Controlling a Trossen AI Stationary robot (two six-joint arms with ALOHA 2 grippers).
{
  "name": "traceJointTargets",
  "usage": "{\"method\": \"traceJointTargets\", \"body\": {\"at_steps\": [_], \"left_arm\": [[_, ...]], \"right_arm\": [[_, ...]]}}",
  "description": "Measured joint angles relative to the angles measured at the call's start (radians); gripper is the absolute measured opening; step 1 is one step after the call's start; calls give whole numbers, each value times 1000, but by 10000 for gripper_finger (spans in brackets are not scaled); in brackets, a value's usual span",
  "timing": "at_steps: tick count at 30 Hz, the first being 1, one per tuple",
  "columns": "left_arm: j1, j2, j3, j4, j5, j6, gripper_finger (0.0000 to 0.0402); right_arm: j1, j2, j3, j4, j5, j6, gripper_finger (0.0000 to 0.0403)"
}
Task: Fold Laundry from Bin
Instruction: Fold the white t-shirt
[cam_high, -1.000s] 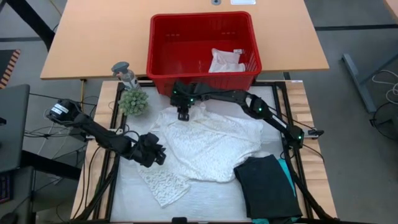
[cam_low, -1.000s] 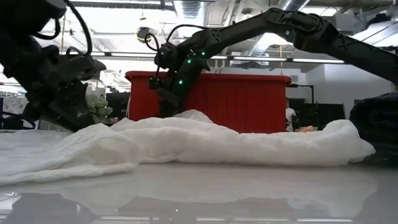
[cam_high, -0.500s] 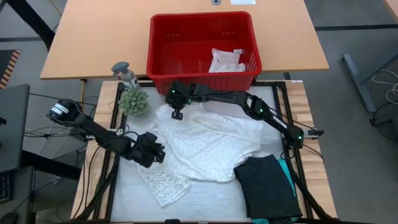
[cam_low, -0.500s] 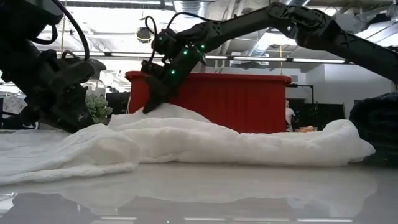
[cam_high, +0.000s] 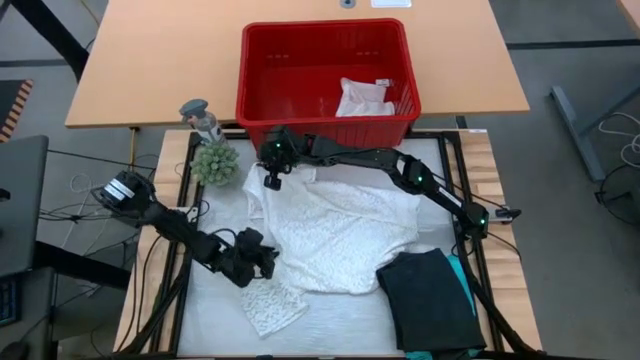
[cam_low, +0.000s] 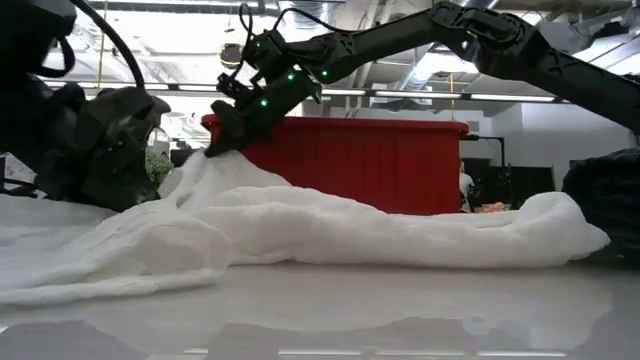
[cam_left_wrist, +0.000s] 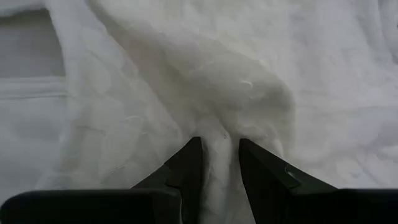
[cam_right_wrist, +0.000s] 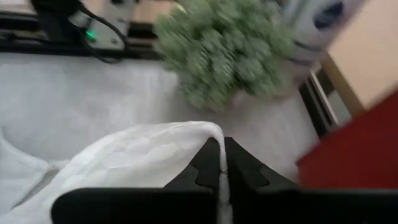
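Only the right jaws are clamped on the white lacy top (cam_high: 335, 225): right gripper (cam_high: 268, 182) pinches only a thin far-left edge, left gripper (cam_high: 262, 266) is still part open around a near-left fold; opposing pulls risk slip.

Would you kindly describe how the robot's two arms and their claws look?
Both arms are dark, slim and jointed. The right claw has small green lights glowing just behind it; the left claw ends in two black tapered fingers. Thin black cables trail by the left arm's base.

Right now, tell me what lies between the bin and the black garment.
In the high view, the white lacy top spreads between the bin and the black garment, with the right arm crossing above it.
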Motion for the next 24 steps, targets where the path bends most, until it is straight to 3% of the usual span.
{"method": "traceJointTargets", "body": {"at_steps": [7, 15, 18, 21, 24], "left_arm": [[-25, -101, 76, -291, 141, -163, 100], [-50, -356, 140, -877, 231, -376, 100], [-52, -408, 138, -1001, 217, -441, 100], [-52, -434, 139, -998, 171, -470, 100], [-56, -456, 139, -971, 42, -494, 100]], "right_arm": [[6, 0, 0, -20, -59, 12, 48], [3, 2, 0, -33, -65, 12, 96], [3, 2, 0, -27, -90, 13, 124], [4, 2, 0, -48, -95, 18, 154], [4, -8, 0, -93, -97, 38, 177]]}}
